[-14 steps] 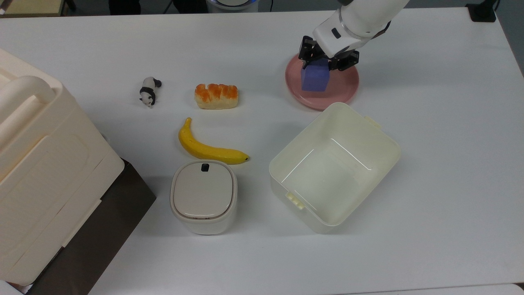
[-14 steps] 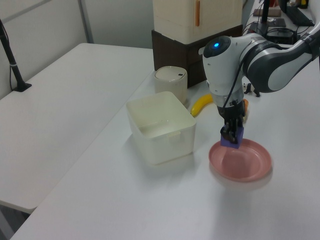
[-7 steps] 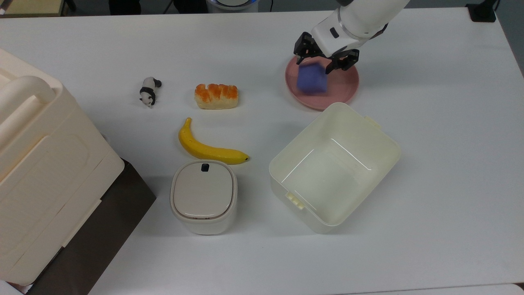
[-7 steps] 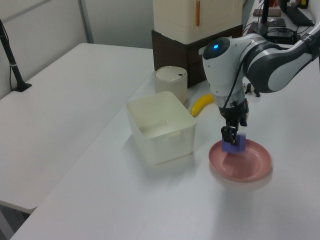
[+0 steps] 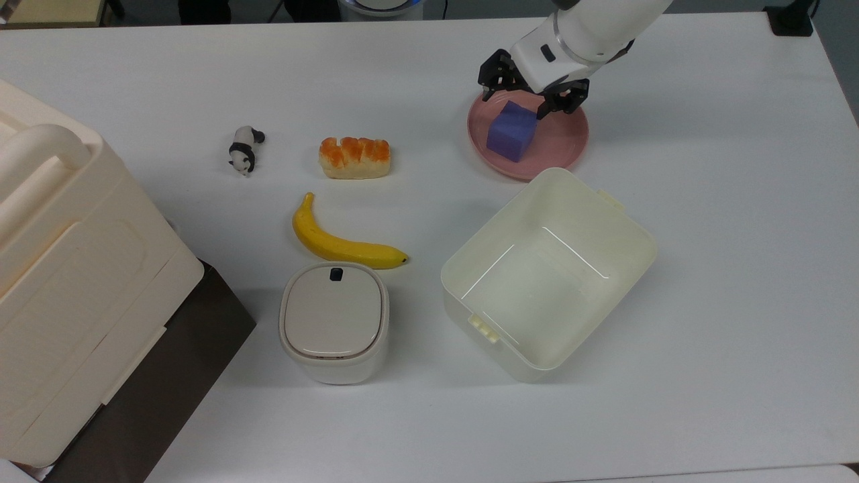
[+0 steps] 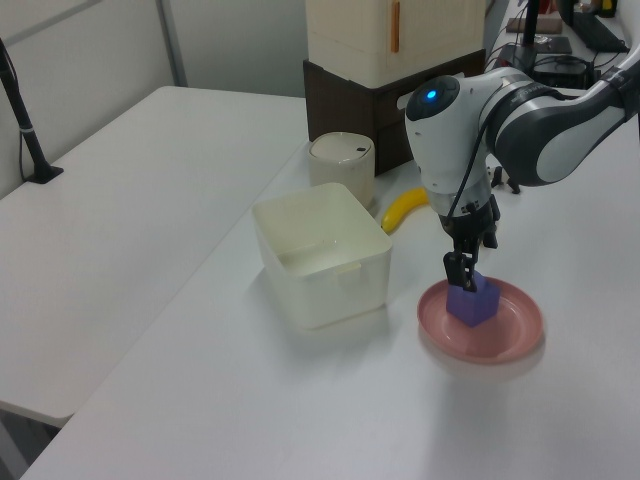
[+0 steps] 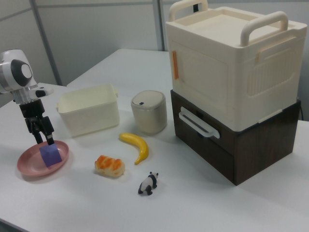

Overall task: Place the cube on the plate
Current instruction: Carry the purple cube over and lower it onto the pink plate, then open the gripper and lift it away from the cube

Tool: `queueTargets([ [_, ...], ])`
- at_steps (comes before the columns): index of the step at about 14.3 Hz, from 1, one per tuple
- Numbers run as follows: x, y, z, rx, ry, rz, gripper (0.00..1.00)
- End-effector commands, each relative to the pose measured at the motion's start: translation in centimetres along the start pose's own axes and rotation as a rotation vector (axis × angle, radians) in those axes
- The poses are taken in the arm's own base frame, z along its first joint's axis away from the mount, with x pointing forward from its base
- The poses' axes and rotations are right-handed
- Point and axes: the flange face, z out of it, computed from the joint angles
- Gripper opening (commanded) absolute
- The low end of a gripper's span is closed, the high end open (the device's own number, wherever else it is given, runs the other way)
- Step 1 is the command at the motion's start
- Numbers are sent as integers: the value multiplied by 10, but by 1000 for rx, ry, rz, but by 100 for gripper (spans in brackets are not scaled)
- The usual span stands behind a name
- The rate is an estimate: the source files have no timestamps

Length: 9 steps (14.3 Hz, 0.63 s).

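Pincer first: it hangs just above the cube, its two black fingers spread apart, one to either side of the block's upper edge, and gripping nothing. In the left view one fingertip looks very close to the cube's top (whether it touches I cannot say). The cube sits on the plate, within the rim, toward the top view's left half of the dish.

Right beside the plate on the worktop stands a cream open tub, its near corner almost at the plate's rim in the top view. Farther to the top view's left lie a bread roll and, below it, a banana; a small panda figure stands beyond the roll. A lidded round-cornered bin sits just below the banana. At the top view's left edge a large cream box with handles is stacked on a dark brown base.
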Motion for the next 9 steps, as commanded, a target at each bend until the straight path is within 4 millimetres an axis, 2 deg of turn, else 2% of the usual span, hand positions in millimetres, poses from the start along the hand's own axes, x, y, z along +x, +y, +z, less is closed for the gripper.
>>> queueTargets([
  [1,0,16,-17,-25,-7,16,100],
  [4,24,68,-52,6,-73,-9,100],
  [5,29,87,-70,40,-89,-23,100],
  [9,52,196,-118,113,-43,26,100],
])
